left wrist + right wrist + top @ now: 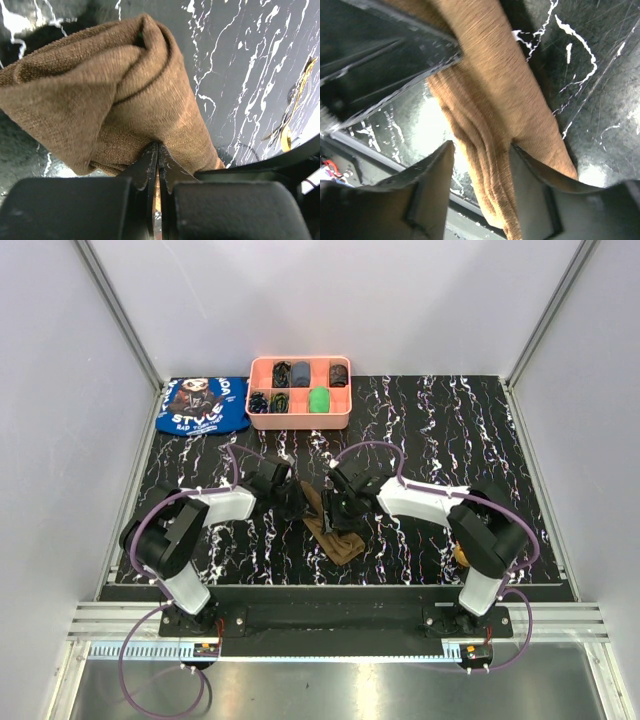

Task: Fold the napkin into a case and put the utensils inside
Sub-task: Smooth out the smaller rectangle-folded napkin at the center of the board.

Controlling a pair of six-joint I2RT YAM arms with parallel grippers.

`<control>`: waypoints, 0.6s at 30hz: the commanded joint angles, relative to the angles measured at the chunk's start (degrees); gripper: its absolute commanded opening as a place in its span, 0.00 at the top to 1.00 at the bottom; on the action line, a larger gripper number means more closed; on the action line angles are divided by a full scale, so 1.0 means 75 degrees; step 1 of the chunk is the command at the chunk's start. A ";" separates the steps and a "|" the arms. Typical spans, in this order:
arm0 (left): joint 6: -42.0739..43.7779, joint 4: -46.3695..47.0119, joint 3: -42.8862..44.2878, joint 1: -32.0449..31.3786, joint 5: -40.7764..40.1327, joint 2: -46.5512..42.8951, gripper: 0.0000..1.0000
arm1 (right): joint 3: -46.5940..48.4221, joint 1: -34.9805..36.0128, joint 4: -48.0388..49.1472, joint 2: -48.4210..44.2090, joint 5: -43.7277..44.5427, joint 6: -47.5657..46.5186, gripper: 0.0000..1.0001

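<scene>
The left gripper (154,149) clamped the olive-brown soft cloth napkin (100,90); the right gripper (481,150), jaws apart, needed lifting straight, without dragging folds.

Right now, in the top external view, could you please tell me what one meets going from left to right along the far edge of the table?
First the blue cloth with white lettering, then the pink compartment tray.

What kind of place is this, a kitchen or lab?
Probably a robot test cell: white panels wall in a black marbled table, with a left arm and a right arm bolted at its near edge.
</scene>
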 commanded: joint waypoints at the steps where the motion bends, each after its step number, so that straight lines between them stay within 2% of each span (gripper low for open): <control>1: 0.0583 -0.0059 0.0068 0.0071 -0.0240 0.0137 0.97 | 0.0239 0.0076 -0.0141 -0.0760 -0.0064 -0.0096 0.41; 6: 0.0841 -0.0106 -0.0131 0.0199 -0.0264 -0.0062 0.97 | 0.0355 0.0064 -0.0188 -0.0938 -0.0310 -0.0131 0.32; 18: 0.0877 0.0222 -0.0519 0.0317 0.0029 -0.0239 0.97 | 0.0754 -0.0042 -0.0036 -0.0165 -0.0393 -0.0342 0.34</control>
